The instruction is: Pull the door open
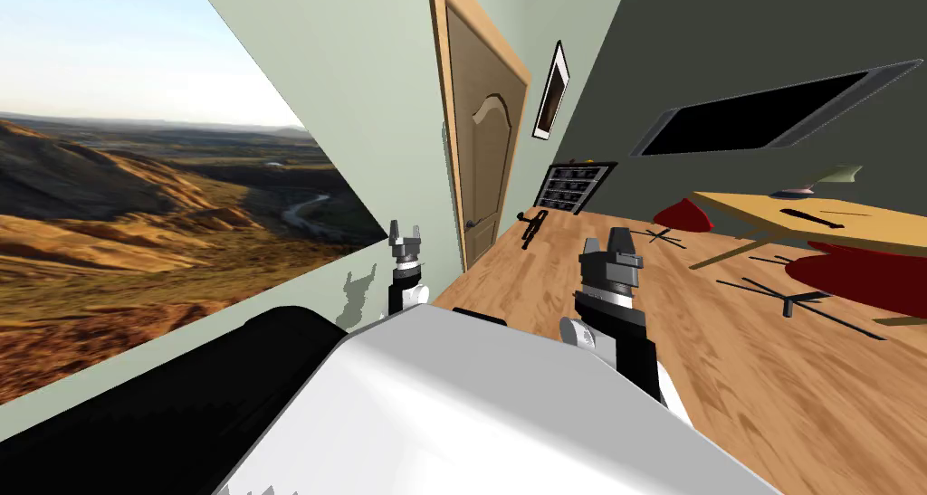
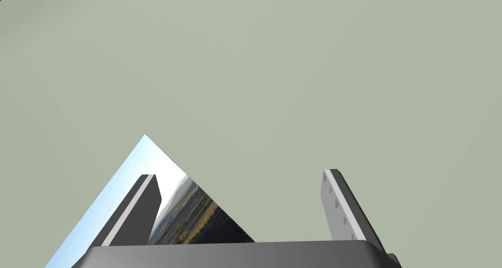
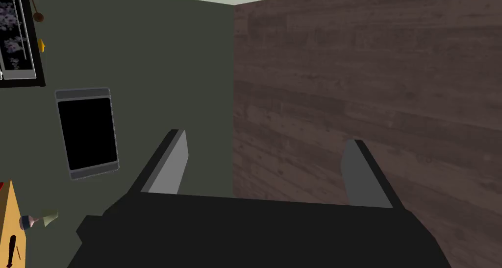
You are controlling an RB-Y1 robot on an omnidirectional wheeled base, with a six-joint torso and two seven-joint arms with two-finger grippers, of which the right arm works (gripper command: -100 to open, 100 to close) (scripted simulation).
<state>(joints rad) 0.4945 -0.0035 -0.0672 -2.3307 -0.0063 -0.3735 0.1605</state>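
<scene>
A brown panelled door (image 1: 482, 146) in a light wooden frame stands shut in the pale green wall ahead, a small dark handle (image 1: 472, 223) low on its left side. My left gripper (image 1: 406, 236) is raised near the wall, left of the door and well short of the handle; in its wrist view the gripper (image 2: 240, 206) is open and holds nothing. To the right, over the wooden floor, my right gripper (image 1: 608, 242) is raised too, and its wrist view has the gripper (image 3: 267, 167) open and holding nothing.
A big picture of a hilly landscape hangs on the wall on the left. On the right stand a yellow desk (image 1: 815, 214), red chairs (image 1: 860, 272) and a low dark shelf (image 1: 570, 186). A small dark object (image 1: 532, 227) lies on the floor near the door.
</scene>
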